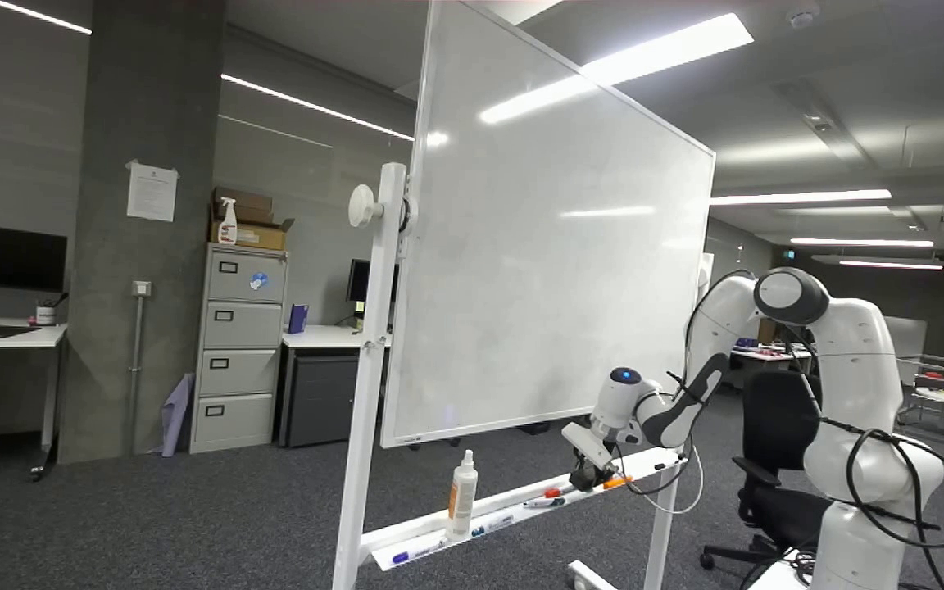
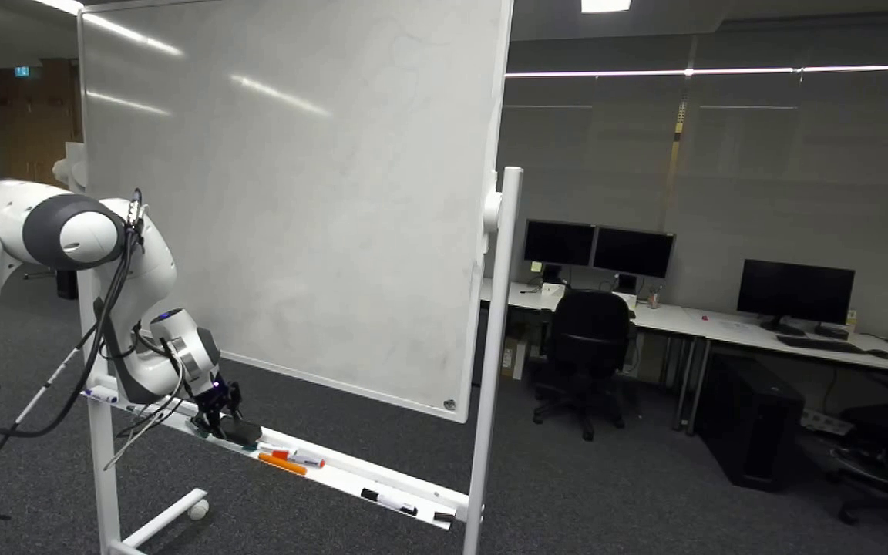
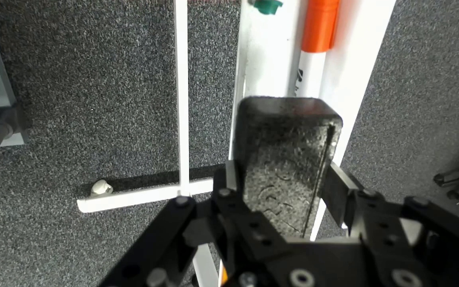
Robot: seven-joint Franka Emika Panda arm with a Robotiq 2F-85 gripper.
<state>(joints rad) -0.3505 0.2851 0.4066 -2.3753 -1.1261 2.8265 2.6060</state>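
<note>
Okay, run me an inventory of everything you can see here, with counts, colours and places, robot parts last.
whiteboard: one, white, in a wheeled stand
tray: one, white, below the whiteboard
eraser: one, black, in the end effector
markers: several, count unclear, mostly white, one orange, on the tray
pump bottle: one, white and orange, on the tray
filing cabinet: one, grey, beside the pillar
spray bottle: one, white and red, on the filing cabinet
boxes: at least two, brown, on the filing cabinet
paper: one, white, on the pillar
monitors: at least three, black, on white desks
office chairs: at least two, black, on carpet
ceiling lights: several, white, overhead
robot arm: one, white and grey, by the whiteboard
end effector: one, black, closed on the eraser
</note>
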